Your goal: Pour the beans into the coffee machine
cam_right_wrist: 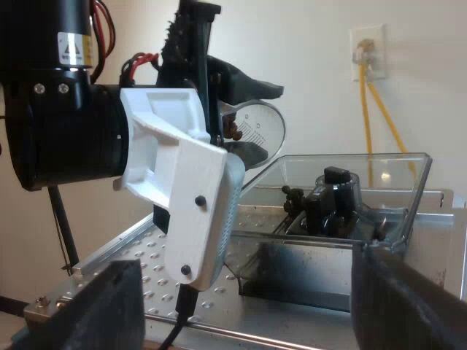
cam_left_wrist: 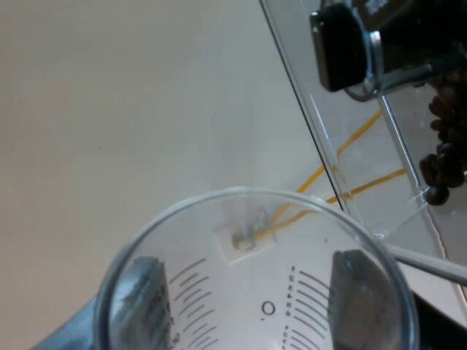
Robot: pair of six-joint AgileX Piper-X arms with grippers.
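While L gripper [cam_left_wrist: 252,299] pinches measuring glass [cam_left_wrist: 255,240] at bean hopper [cam_left_wrist: 343,138], my R gripper [cam_right_wrist: 248,306] gapes; R view: beans [cam_right_wrist: 232,131] inside glass.

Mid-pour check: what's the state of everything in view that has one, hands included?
measuring glass: tipped towards the hopper, a few beans still inside.
bean hopper: open at the top, more of them lying inside.
left hand: shut on the measuring glass.
right hand: open, holding nothing.
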